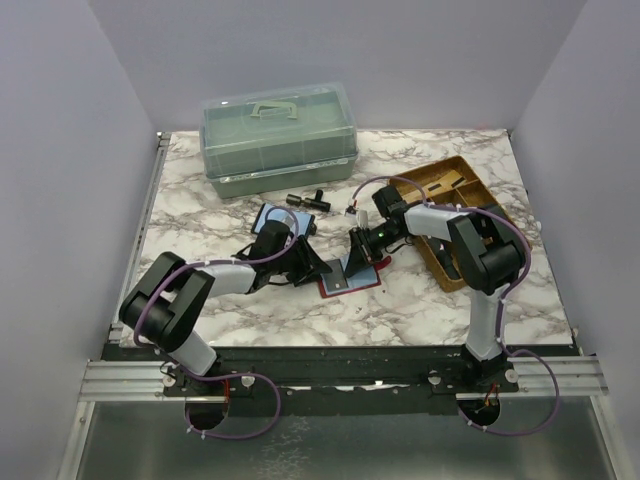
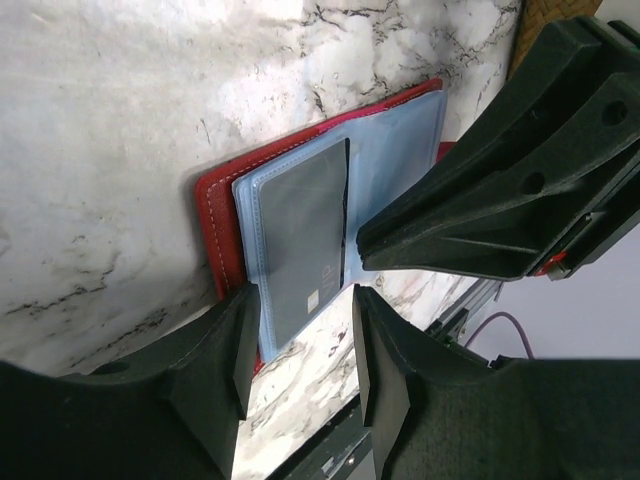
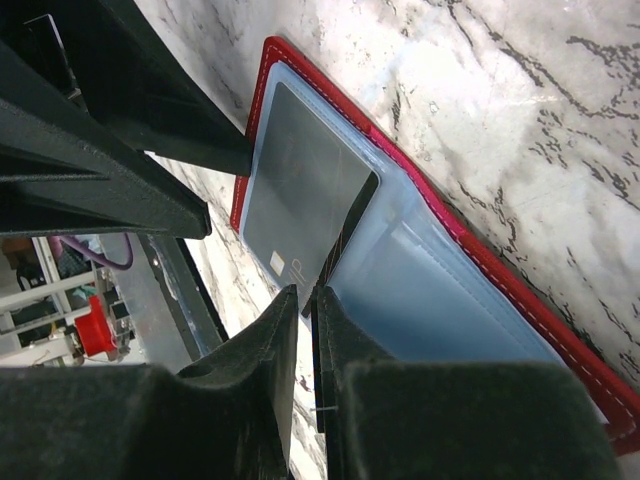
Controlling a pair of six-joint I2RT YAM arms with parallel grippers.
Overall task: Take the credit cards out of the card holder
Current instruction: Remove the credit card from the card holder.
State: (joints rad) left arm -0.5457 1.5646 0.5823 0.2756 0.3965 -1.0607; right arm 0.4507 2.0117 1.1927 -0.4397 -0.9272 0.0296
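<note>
Red card holder (image 2: 215,225) lies open on the bench (image 1: 420,300), 5 o'clock of the green box (image 1: 278,140). My right pincer (image 3: 305,300) pinches the grey credit card (image 2: 300,240) by its edge; my left pincer (image 2: 302,310) gapes astride the holder's corner. Extraction starting, I judge: next, slide it out, holder pinned.

Plain pale lavender walls (image 1: 400,50) closed in the white, grey-veined marble table (image 1: 400,310) on three sides. A pale metal rail (image 1: 120,378) and a black bar (image 1: 340,365) ran along its near edge, a dull grey floor (image 1: 350,445) below. Light was soft, even.
</note>
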